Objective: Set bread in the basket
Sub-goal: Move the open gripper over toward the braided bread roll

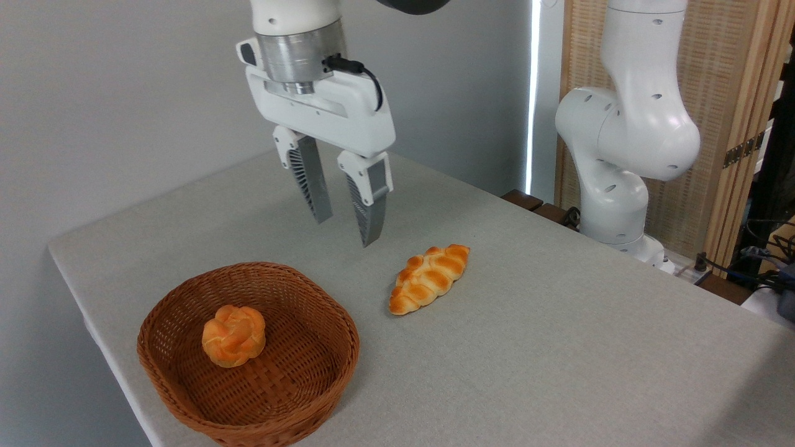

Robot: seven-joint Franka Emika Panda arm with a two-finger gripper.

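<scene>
- The braided loaf (429, 279) lies on the table (559, 347), well right of the basket and outside it; its long axis runs diagonally from lower left to upper right.
- The loaf is elongated with tapered ends, its top plaited in plump strands, glossy golden orange with paler creases between them.
- The wicker basket (292, 397) is round, shallow and brown, woven in tight bands with a thicker rolled rim, and sits near the table's front-left edge.
- A small round knotted bun (233, 335), the same orange glaze, rests on the basket's floor, left of centre.
- The gripper (345, 231) hangs above the table, between basket and loaf but behind both, touching nothing; its jaws stand fully open and hold nothing.
- Its fingers (370, 205) are grey, wedge-shaped and ribbed along the inner faces, mounted in a smooth white plastic body beneath a metal collar.
- The table covering is pale grey with a fine fabric-like weave.
</scene>
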